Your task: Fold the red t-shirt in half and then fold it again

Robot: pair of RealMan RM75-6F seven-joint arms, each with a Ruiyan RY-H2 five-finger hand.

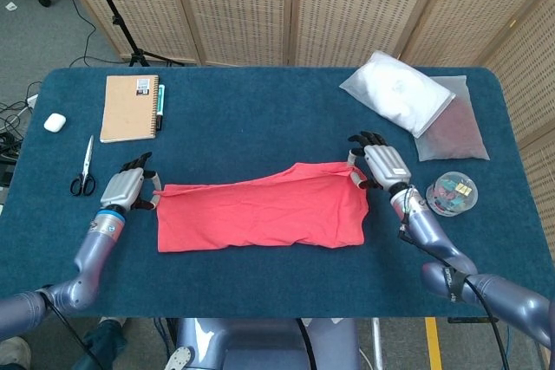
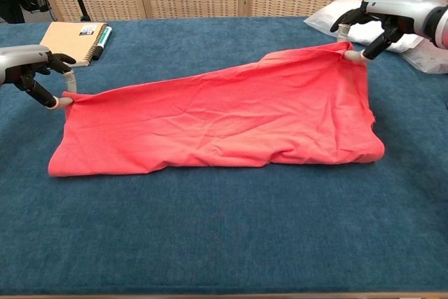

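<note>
The red t-shirt (image 1: 260, 214) (image 2: 217, 120) lies folded over as a wide strip across the middle of the blue table, its top layer drawn flat toward the far side. My left hand (image 1: 126, 188) (image 2: 31, 64) pinches the shirt's far left corner, low over the table. My right hand (image 1: 380, 165) (image 2: 388, 15) pinches the far right corner, which stands slightly raised. The near edge of the shirt rests on the table.
A spiral notebook (image 1: 130, 108) with a pen (image 1: 160, 103) lies far left, scissors (image 1: 84, 171) and a small white case (image 1: 55, 122) further left. Two plastic bags (image 1: 408, 101) and a round clear container (image 1: 451, 192) sit at the right.
</note>
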